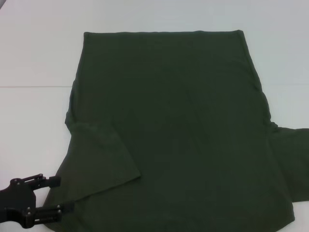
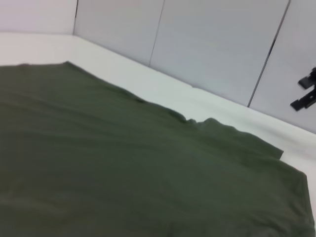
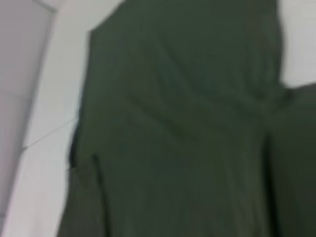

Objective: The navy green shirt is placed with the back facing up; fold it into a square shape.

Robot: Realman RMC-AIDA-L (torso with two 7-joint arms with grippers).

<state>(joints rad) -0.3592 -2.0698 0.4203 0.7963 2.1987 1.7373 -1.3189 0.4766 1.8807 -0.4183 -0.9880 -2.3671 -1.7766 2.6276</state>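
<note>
A plain white desk (image 1: 34, 58) carries the work, with pale grey wall panels (image 2: 212, 44) rising behind it in the left wrist view.

The left pincer (image 1: 60, 194), black and jointed, sits at the near left corner of the head view. Its two fingers (image 1: 48, 181) point toward the cloth and stand apart with a clear gap between them, nothing held in it. The tips lie right at the near left edge of the garment, over or touching the cloth; which of the two cannot be told.

The large plain dark olive-green short-sleeved knit shirt (image 1: 183, 125) lies spread flat over the middle of the desk and fills most of the head view. Its straight edge (image 1: 161, 33) lies along the far side. The left sleeve (image 1: 101, 159) is folded inward on top of the body, just beside the left pincer's fingers. The right sleeve (image 1: 292, 159) lies stretched outward and runs off the right edge of the head view.

The right wrist view looks down on the shirt (image 3: 187, 128) from above. In the left wrist view a black pincer (image 2: 307, 91) shows far off beyond the shirt (image 2: 123, 163), held above the desk; the right pincer's opening cannot be told.
</note>
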